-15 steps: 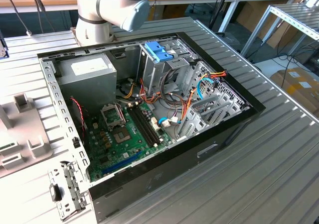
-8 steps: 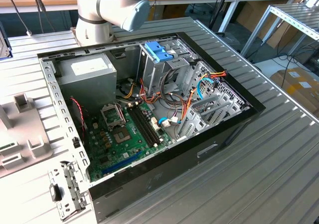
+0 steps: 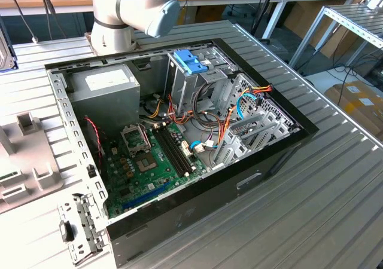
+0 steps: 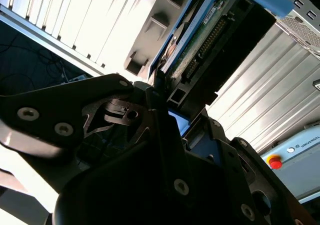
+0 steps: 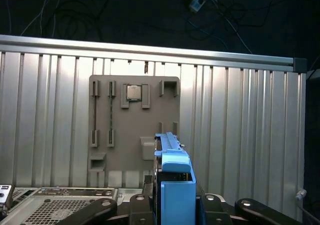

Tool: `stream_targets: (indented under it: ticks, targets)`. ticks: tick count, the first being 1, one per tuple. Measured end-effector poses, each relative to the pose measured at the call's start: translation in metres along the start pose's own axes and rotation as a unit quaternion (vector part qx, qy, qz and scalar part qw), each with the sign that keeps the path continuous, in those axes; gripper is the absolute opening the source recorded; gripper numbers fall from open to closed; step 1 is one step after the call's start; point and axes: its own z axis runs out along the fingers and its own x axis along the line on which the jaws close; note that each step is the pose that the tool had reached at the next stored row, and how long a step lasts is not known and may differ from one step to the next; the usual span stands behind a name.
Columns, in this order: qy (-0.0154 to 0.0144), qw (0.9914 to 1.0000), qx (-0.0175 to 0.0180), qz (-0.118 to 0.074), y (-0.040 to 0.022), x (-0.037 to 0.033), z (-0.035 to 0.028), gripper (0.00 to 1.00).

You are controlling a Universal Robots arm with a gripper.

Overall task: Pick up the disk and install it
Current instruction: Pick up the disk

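**A:** Item one, the black metal gripper (image 5: 174, 208). How much of it can you make out?

**B:** Part only. In both wrist views its dark linkage arms run off the picture edge. In the second wrist view the gripper (image 4: 167, 97) masks the near end of its load. The jaws are drawn in narrow, clamped on item two.

**A:** Item two?

**B:** The flat dark disk framed by bright blue plastic rails (image 5: 175, 182). It stands edge-on between the jaws, its far end sticking out past them, with the ribbed aluminium table (image 5: 240, 135) beyond. How deep it sits in the grip is hidden.

**A:** What does each camera add?

**B:** Second wrist view: the disk's (image 4: 210, 32) green circuit board and black connector row.

First wrist view: past the disk, a grey slotted fixture plate (image 5: 107, 155) lies on the table, with a small square silver chip (image 5: 133, 92) seated in it.

Exterior view: the open black computer case (image 3: 239, 185) with its green motherboard (image 3: 143, 161). Also a tall grey drive cage (image 3: 179, 83) topped by a light blue plastic bracket (image 3: 190, 60), and the arm's grey joint (image 3: 149, 6), cut off at the frame's top.
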Motion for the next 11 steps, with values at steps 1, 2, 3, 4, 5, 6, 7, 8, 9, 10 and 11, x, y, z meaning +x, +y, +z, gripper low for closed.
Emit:
stream_targets:
  ticks: [1, 2, 3, 4, 5, 6, 7, 8, 9, 10, 11]
  targets:
    - [0.0, 1.0, 0.0, 0.0, -0.0008, 0.0002, 0.0, 0.37]
    - [0.0, 1.0, 0.0, 0.0, -0.0014, 0.0003, 0.0, 0.37]
    - [0.0, 1.0, 0.0, 0.0, -0.0029, 0.0007, 0.0, 0.37]
    - [0.0, 1.0, 0.0, 0.0, -0.0036, 0.0008, 0.0, 0.37]
    - [0.0, 1.0, 0.0, 0.0, -0.0042, 0.001, 0.0, 0.37]
    - [0.0, 1.0, 0.0, 0.0, -0.0054, 0.0013, 0.0, 0.37]
    - [0.0, 1.0, 0.0, 0.0, -0.0063, 0.0014, 0.0001, 0.37]
    - [0.0, 1.0, 0.0, 0.0, -0.0072, 0.0016, 0.0001, 0.37]
    - [0.0, 1.0, 0.0, 0.0, -0.0082, 0.0017, 0.0002, 0.37]
    - [0.0, 1.0, 0.0, 0.0, -0.0086, 0.0018, 0.0002, 0.37]
    - [0.0, 1.0, 0.0, 0.0, -0.009, 0.0018, 0.0002, 0.37]
